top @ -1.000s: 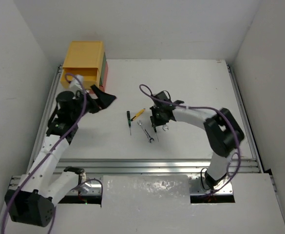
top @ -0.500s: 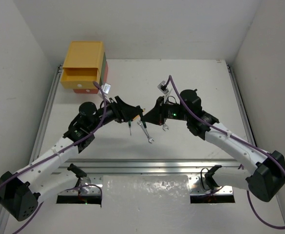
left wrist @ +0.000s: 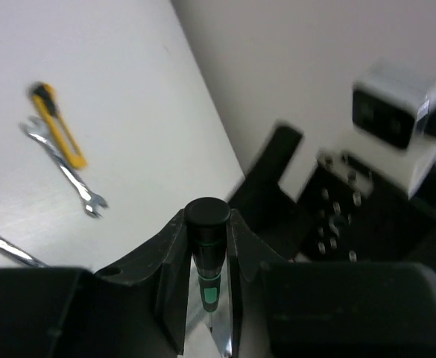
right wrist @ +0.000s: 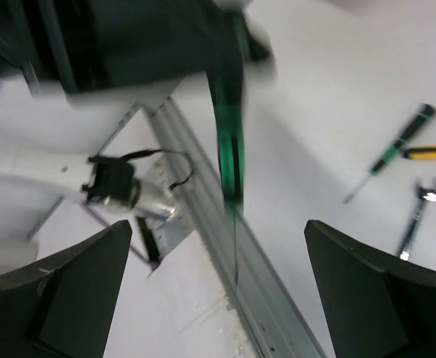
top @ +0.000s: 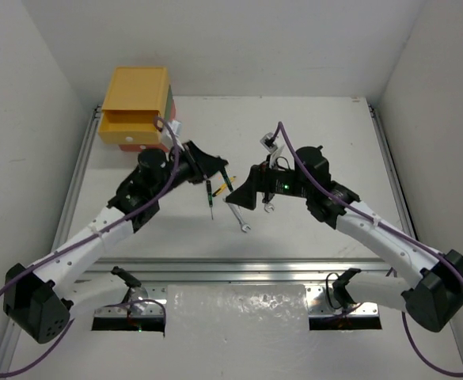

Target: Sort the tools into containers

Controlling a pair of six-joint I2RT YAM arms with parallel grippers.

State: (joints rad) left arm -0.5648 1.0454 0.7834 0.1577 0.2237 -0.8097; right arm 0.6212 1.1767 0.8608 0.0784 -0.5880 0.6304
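1. Top external view: the yellow drawer (top: pixel 134 93) stood pulled open at the far left of the white counter (top: pixel 318 134).
2. The left tool (left wrist: pixel 206 242) gripped a black-capped, green-collared screwdriver (left wrist: pixel 206 216) above mid-counter.
3. The right tool (right wrist: pixel 218 231) gaped wide, holding nothing.

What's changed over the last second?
The left gripper moved further toward the middle and is now shut on a green-shafted screwdriver. The right gripper, beside it, stands open; its arm has lifted. The yellow drawer, the wrenches and the loose screwdriver stayed put.
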